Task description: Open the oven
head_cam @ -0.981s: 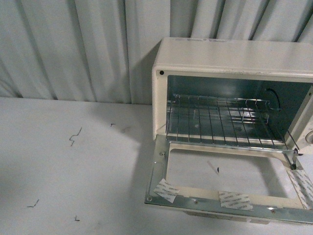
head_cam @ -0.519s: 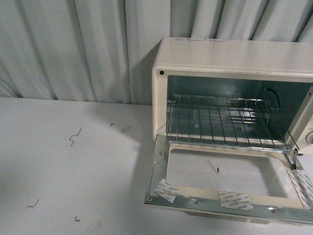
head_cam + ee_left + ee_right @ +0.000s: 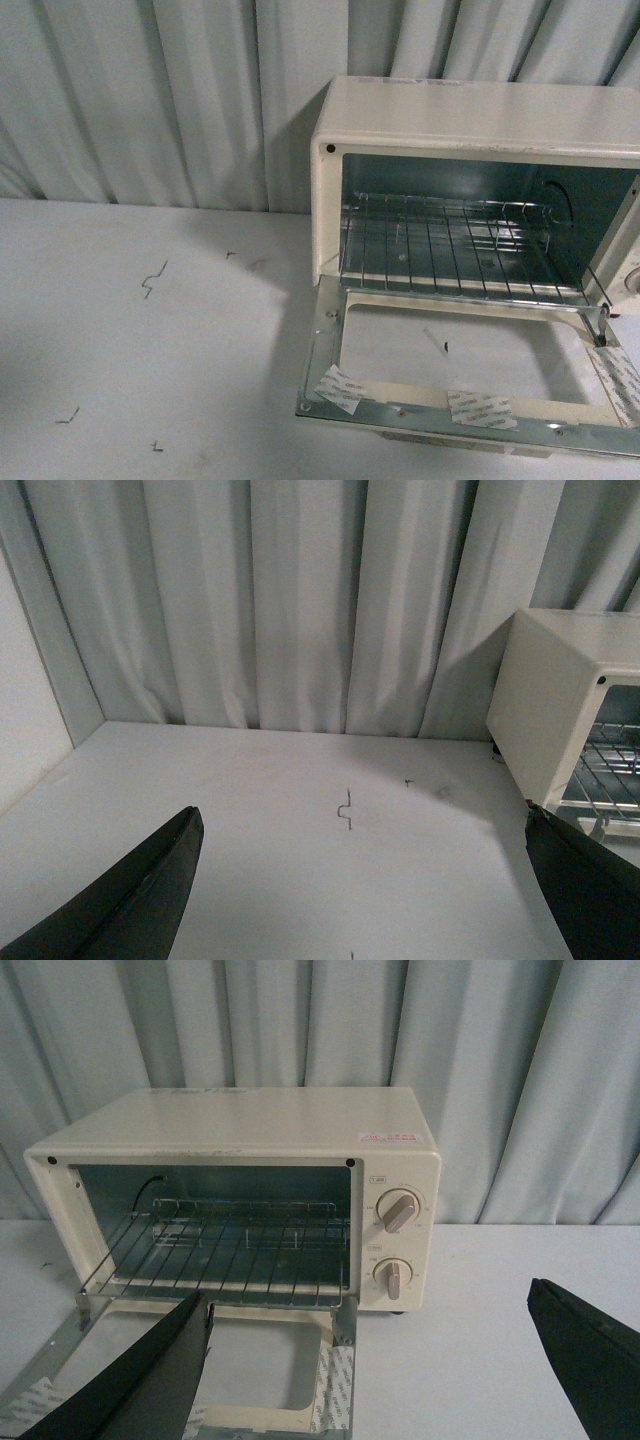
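The cream-white oven (image 3: 470, 110) stands at the right of the front view with its door (image 3: 460, 408) dropped flat onto the table. The wire rack (image 3: 460, 245) shows inside. In the right wrist view the oven (image 3: 250, 1120) faces me, with two round knobs (image 3: 398, 1210) at its right and the door (image 3: 250, 1415) lying open. My right gripper (image 3: 370, 1370) is open and empty, back from the oven. My left gripper (image 3: 365, 880) is open and empty over the bare table, left of the oven's corner (image 3: 550, 700). Neither arm shows in the front view.
A pleated grey curtain (image 3: 150, 90) hangs behind the white table (image 3: 150, 330). Small dark marks (image 3: 153, 280) lie on the table left of the oven. Tape strips (image 3: 340, 390) stick to the door frame.
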